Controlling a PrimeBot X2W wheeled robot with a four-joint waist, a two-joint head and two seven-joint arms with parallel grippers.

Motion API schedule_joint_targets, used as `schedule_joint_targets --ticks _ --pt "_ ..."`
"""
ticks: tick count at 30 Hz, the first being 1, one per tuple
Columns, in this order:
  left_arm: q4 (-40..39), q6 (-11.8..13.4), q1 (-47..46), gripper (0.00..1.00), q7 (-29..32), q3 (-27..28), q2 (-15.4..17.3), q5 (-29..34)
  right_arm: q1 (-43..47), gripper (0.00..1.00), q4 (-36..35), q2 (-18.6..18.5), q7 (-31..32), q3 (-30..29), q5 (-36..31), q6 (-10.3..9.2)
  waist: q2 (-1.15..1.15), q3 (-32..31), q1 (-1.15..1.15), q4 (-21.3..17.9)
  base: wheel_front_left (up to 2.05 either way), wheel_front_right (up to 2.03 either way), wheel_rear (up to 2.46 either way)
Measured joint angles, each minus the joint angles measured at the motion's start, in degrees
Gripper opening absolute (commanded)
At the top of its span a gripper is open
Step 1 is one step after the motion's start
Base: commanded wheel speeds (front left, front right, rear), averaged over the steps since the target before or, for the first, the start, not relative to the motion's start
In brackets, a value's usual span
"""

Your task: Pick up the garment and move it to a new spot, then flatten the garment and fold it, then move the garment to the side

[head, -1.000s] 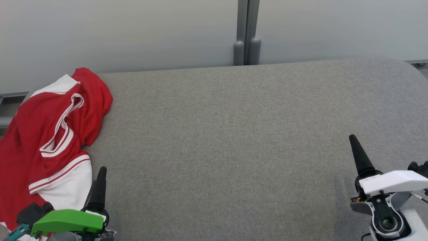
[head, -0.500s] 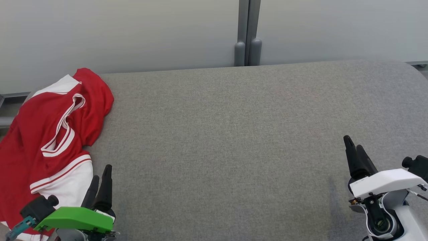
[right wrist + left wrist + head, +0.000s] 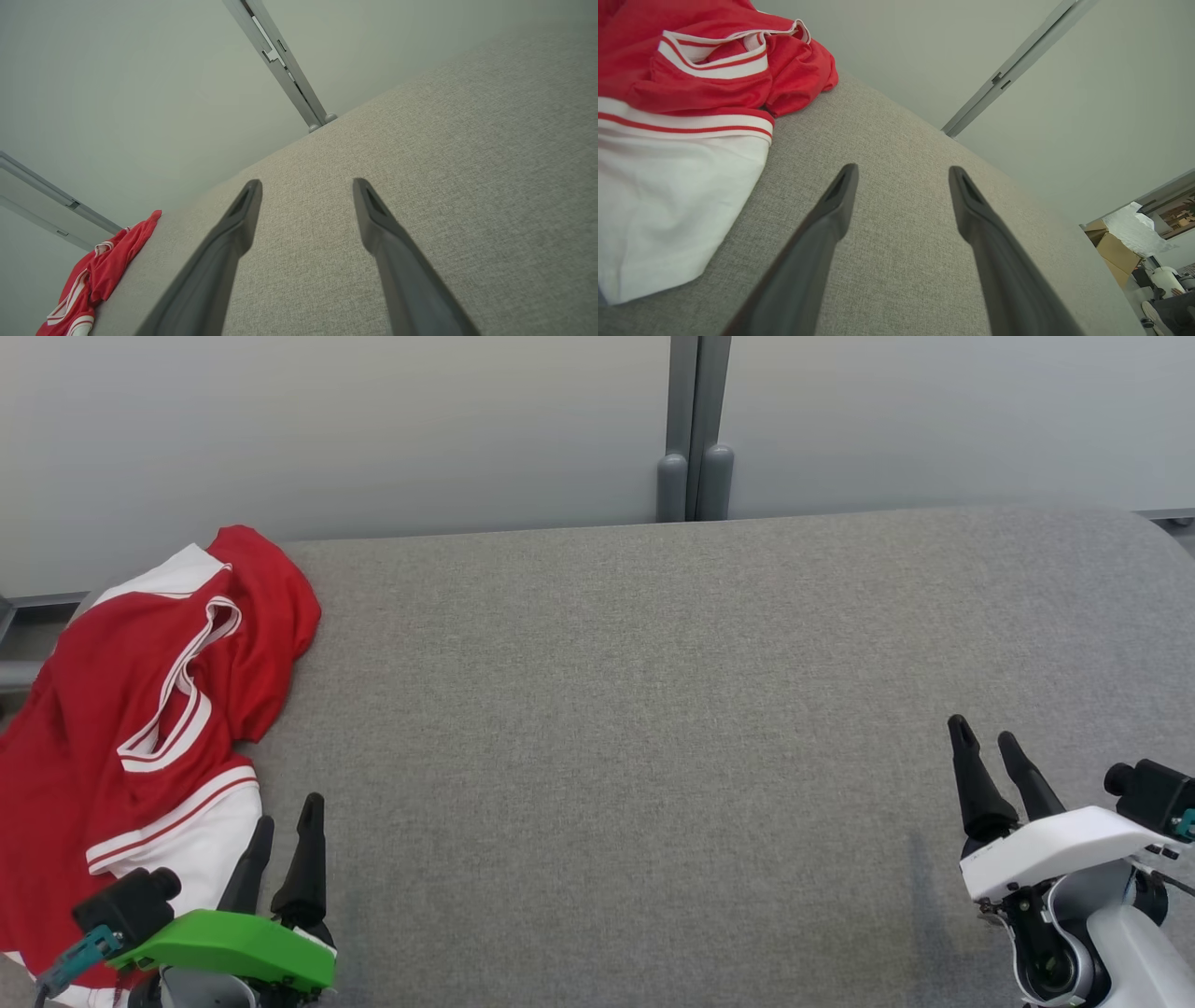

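A crumpled red garment (image 3: 103, 709) with white sleeves and white-striped trim lies bunched at the left end of the grey table (image 3: 635, 709), partly hanging over the table's left edge. In the left wrist view the garment (image 3: 677, 107) fills the upper left, its white sleeve nearest the fingers. My left gripper (image 3: 288, 815) stands open just right of the white sleeve, nothing between its fingers. Far off at the lower right, my right gripper (image 3: 982, 735) is open over bare fabric. The right wrist view shows the garment (image 3: 100, 273) small at the lower left.
A pale wall with a grey vertical post (image 3: 694, 429) runs behind the table's far edge. The table's rounded right corner (image 3: 1144, 523) lies at the upper right. Boxes (image 3: 1111, 247) stand in a room beyond, in the left wrist view.
Both grippers have turned so their two fingers show apart. The left gripper has moved slightly to the right; the right one has shifted a little left. The garment lies as before.
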Motion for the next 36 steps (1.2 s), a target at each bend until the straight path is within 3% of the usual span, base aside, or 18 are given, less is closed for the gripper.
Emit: schedule_joint_targets --ticks 25,36 --pt "0.4 0.0 0.1 1.00 -4.2 -0.1 0.3 18.1 1.2 1.00 -0.4 -2.0 -4.5 0.2 -17.2 -2.96 0.00 0.2 0.00 -0.6 0.00 0.00 0.00" --pt "1.0 0.0 0.1 1.00 -5.6 0.1 0.3 25.2 1.4 1.00 -0.6 -2.8 -6.2 -0.2 -24.0 -3.10 0.00 0.3 0.00 -0.7 0.00 0.00 0.00"
